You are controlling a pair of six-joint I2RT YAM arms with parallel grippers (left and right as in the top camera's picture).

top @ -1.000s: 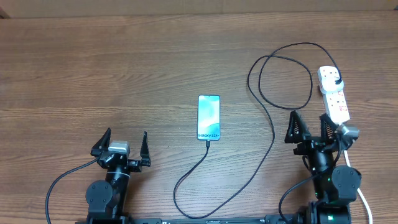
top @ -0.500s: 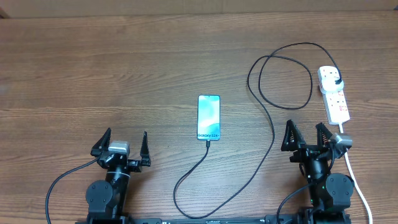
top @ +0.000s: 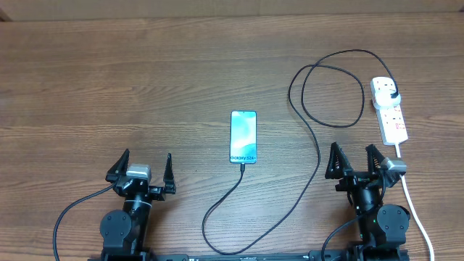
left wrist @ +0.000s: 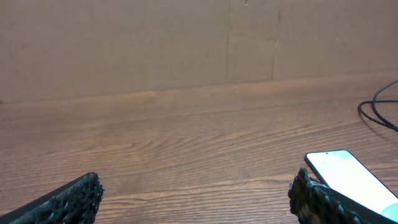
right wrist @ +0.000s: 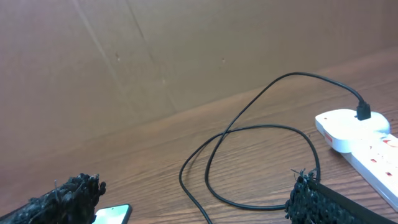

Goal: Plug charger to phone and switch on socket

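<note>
Near the socket [top: 390,110], the right gripper [top: 353,154], jaws apart and empty like the left gripper's [top: 146,159], could snag the charger [top: 320,156], tugging it from the phone [top: 243,136]

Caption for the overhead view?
Charger runs from socket to the phone; left gripper and right gripper open, empty.

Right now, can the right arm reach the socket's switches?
Probably yes: the socket lies just ahead of the right arm and its open jaws, with nothing between them; the charger loops off to the left.
</note>
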